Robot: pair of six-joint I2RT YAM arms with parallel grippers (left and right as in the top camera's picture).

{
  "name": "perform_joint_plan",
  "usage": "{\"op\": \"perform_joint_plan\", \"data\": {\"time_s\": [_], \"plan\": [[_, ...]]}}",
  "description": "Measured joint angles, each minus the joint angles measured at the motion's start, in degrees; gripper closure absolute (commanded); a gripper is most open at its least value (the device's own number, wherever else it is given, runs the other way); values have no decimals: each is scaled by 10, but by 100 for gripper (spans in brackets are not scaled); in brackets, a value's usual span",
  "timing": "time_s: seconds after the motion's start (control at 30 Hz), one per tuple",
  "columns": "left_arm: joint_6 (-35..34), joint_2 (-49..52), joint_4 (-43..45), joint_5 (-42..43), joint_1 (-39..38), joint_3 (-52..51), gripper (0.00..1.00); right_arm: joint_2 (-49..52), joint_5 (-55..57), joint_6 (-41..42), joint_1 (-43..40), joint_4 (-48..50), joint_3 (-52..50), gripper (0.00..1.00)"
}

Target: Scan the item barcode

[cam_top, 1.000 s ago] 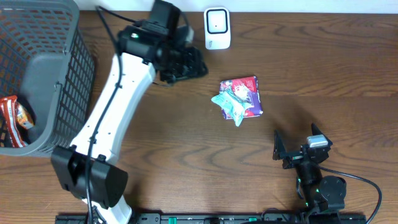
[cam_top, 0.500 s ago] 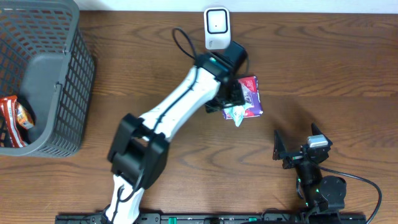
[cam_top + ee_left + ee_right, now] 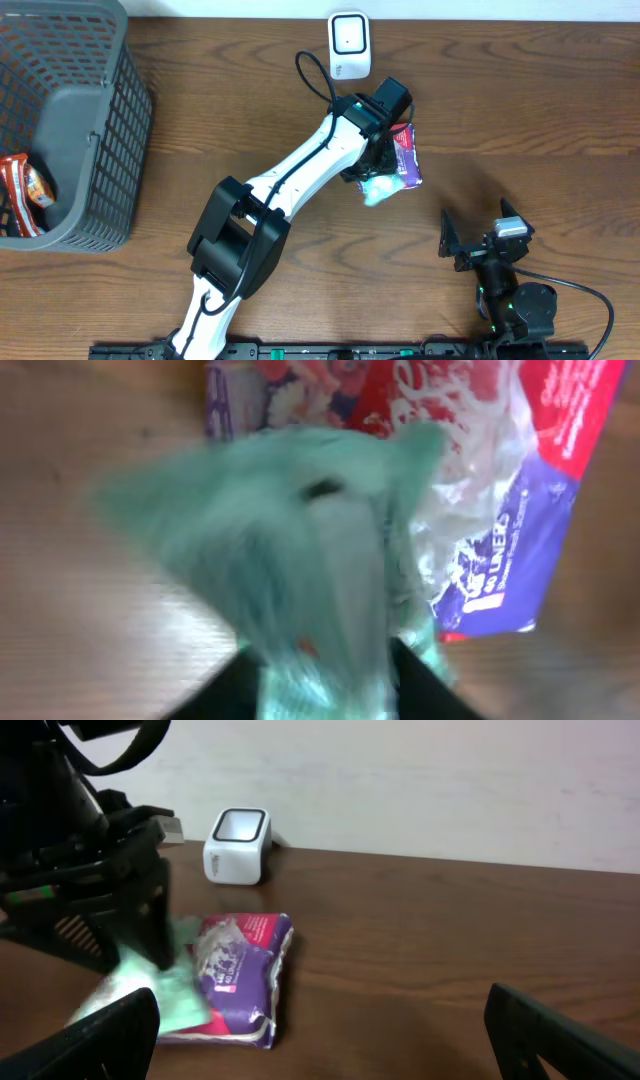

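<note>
The packet [image 3: 408, 158], purple and red with a crumpled teal wrapper [image 3: 380, 188] at its near-left corner, lies flat on the wooden table [image 3: 540, 110]. It is right of centre and just near of the white scanner [image 3: 349, 45]. The left gripper [image 3: 376, 170] is down over the teal wrapper, which sits between its fingers [image 3: 215, 705] in the wrist view. Blur hides whether they have closed on it. At the near right, well apart from the packet, the right gripper [image 3: 478, 236] stands wide open and empty. At the far left a grey basket [image 3: 130, 120] holds a red pouch [image 3: 25, 185].
</note>
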Motion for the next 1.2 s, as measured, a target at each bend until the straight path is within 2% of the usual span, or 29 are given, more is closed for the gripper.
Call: {"op": "perform_joint_plan", "data": {"time_s": [0.03, 0.07, 0.13, 0.4, 0.63, 0.8, 0.97, 1.07, 1.1, 1.13, 1.2], "plan": [[9, 0, -2, -2, 1, 0, 81, 0, 0, 0, 0, 0, 0, 1], [17, 0, -8, -2, 3, 0, 89, 0, 0, 0, 0, 0, 0, 1], [29, 0, -20, -2, 7, 1, 92, 0, 0, 0, 0, 0, 0, 1], [84, -18, -36, -18, 27, 2, 92, 0, 0, 0, 0, 0, 0, 1], [119, -98, -54, -73, 89, 2, 92, 0, 0, 0, 0, 0, 0, 1], [142, -107, -58, -83, 108, 2, 92, 0, 0, 0, 0, 0, 0, 1], [151, -106, -58, -85, 100, 2, 83, 0, 0, 0, 0, 0, 0, 1], [153, -101, -57, -87, 91, 2, 68, 0, 0, 0, 0, 0, 0, 1], [153, -97, -57, -87, 88, 2, 54, 0, 0, 0, 0, 0, 0, 1], [153, -94, -57, -87, 85, 2, 47, 0, 0, 0, 0, 0, 0, 1], [160, -86, -57, -88, 82, 2, 46, 0, 0, 0, 0, 0, 0, 1]]}}
